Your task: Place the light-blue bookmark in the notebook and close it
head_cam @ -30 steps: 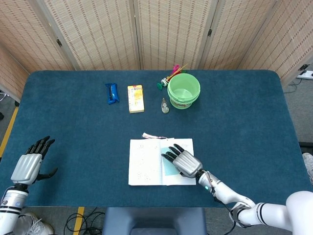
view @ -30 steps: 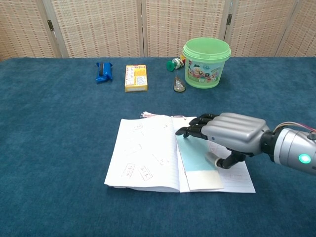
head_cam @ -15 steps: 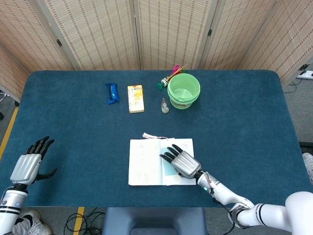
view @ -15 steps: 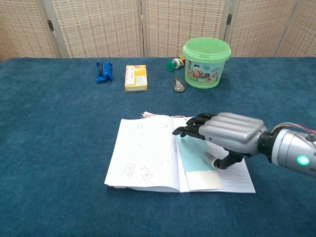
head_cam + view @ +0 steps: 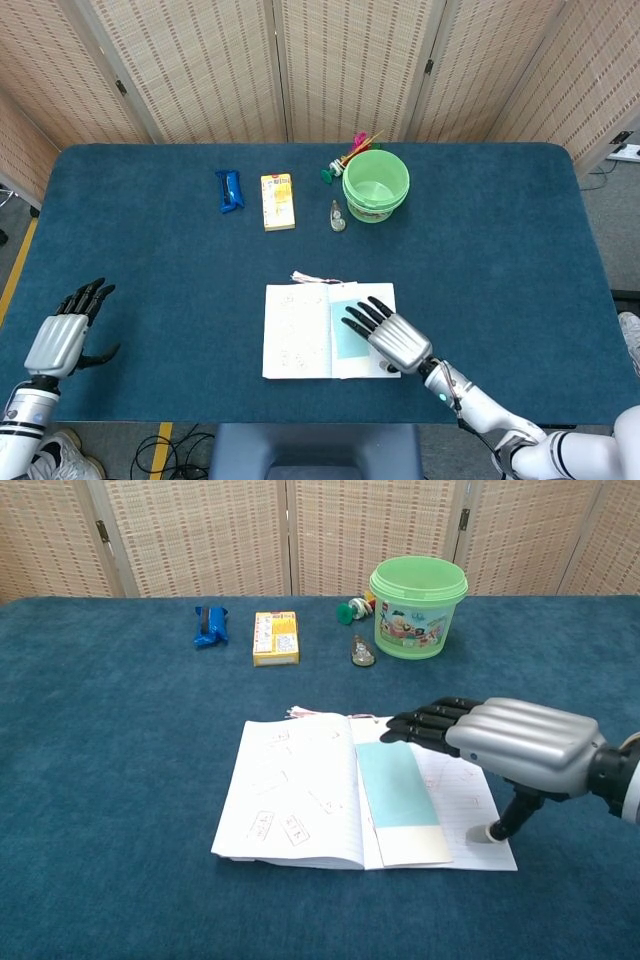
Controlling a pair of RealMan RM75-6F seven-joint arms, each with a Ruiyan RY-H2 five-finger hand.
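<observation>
Bookmark (image 5: 398, 792) lies flat on the open notebook (image 5: 300, 790), centre frame.
Thin, limp pages: lift the left cover's outer edge; your right robot hand (image 5: 520, 748) hovers empty, fingers spread.

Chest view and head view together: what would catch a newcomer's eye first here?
The open notebook at the table's near middle, with the light-blue bookmark lying on its right page by the spine. Next, the metallic right hand over that right page, fingers spread and holding nothing. Further back, the green bucket stands out against the dark blue cloth.
</observation>
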